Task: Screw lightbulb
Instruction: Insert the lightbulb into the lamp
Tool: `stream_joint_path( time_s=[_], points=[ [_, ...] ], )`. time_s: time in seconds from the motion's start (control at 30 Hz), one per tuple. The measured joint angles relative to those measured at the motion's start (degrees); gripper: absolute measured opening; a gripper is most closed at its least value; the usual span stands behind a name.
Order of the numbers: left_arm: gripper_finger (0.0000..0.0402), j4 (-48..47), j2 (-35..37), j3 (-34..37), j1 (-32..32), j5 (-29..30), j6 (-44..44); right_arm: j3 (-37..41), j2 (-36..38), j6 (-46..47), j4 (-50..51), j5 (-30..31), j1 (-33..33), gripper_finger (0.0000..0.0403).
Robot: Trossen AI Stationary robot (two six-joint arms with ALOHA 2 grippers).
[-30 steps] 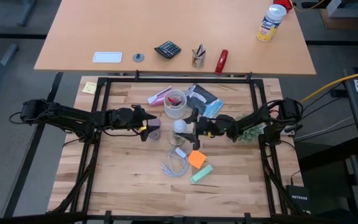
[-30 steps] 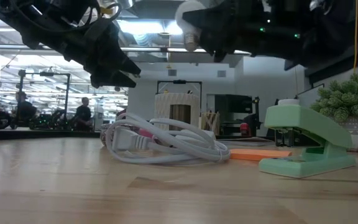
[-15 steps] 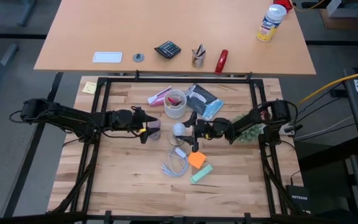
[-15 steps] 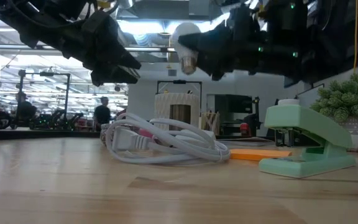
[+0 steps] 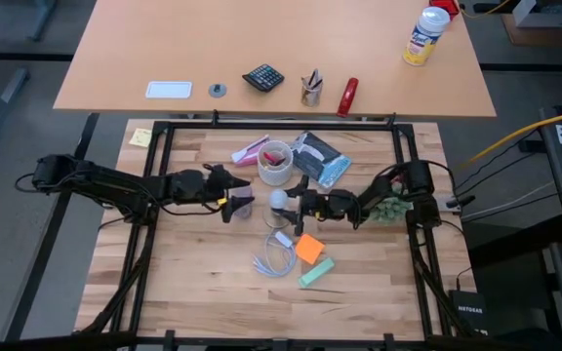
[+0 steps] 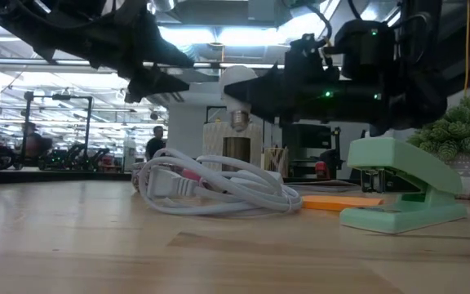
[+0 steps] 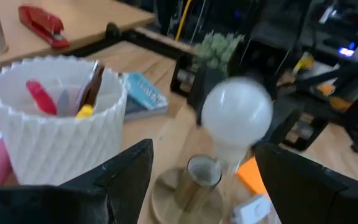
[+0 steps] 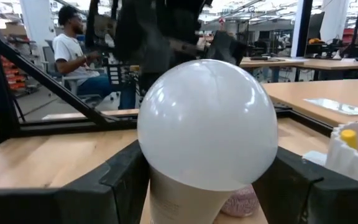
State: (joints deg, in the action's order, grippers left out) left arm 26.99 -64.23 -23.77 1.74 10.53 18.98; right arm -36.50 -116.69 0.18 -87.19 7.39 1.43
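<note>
Between the two dark fingers of the right gripper (image 8: pixel 207 186), near the middle of the wooden table (image 5: pixel 193 283), sits the lightbulb (image 5: pixel 279 202), a small white rounded bulb tapering to a narrower base; the fingers are pinching it from both sides, and in the right wrist view its round dome (image 8: pixel 207 122) fills the space above them. In the low view the lightbulb (image 6: pixel 239 91) hangs in the air with its metal base pointing down, clear of the tabletop. In the left wrist view the lightbulb (image 7: pixel 236 117) hovers just above a small metal socket on a round wooden base (image 7: pixel 194 186), its base close to the socket's mouth; whether they touch cannot be told. The left gripper (image 5: pixel 234 195) hangs across from the right gripper, on the far side of the bulb from it, its fingers spread wide and holding nothing, with the socket in the gap ahead of them. Just beyond the bulb, away from the right gripper's wrist side, stands a white ribbed cup (image 5: pixel 274 162) holding pens and small items. Near the right gripper, toward the table's front edge, lie an orange sticky-note pad (image 5: pixel 309 250), a mint-green stapler (image 5: pixel 316 272) and a looped white cord (image 5: pixel 273 258). A small green potted plant (image 5: pixel 393 208) stands beside the right arm. In the room beyond the table a seated person (image 8: pixel 73 46) shows.
</note>
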Motion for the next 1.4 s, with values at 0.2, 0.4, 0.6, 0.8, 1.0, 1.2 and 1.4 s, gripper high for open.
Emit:
stream_joint_path(
  time_s=[0.2, 0.4, 0.6, 0.8, 1.0, 1.2, 1.4],
  points=[
    [0.0274, 1.94, -0.01, 0.0, 0.0, 0.0, -1.39, -2.17, -2.49, -2.41, 0.19, 2.85, -0.09, 0.0243],
    [0.0274, 2.86, 0.0, 0.0, 0.0, 0.0, -1.92, -2.2, -3.23, -3.16, 0.79, 4.63, -0.46, 0.0243],
    [0.0274, 4.26, -0.37, 0.0, 0.0, 0.0, -4.51, -2.2, -3.23, -3.09, 3.72, 5.1, -0.42, 0.0243],
    [0.0274, 10.31, -6.19, -0.58, 0.36, 0.02, -5.87, -2.26, -3.17, -1.82, 4.53, 5.08, -0.35, 0.0243],
    [0.0274, 10.06, -13.75, -5.29, 1.19, 0.0, -6.5, -2.24, -3.17, -1.77, 4.6, 4.59, -0.33, 0.0243],
    [0.0274, 9.97, -17.27, -9.25, 1.44, 0.0, -8.94, -2.24, -3.17, -1.74, 4.67, 2.7, -0.35, 0.0243],
    [0.0274, 6.74, -17.42, -9.79, 1.46, 0.11, -8.94, -2.22, -3.17, -1.72, 4.71, 2.07, -0.33, 0.0243]
  ],
)
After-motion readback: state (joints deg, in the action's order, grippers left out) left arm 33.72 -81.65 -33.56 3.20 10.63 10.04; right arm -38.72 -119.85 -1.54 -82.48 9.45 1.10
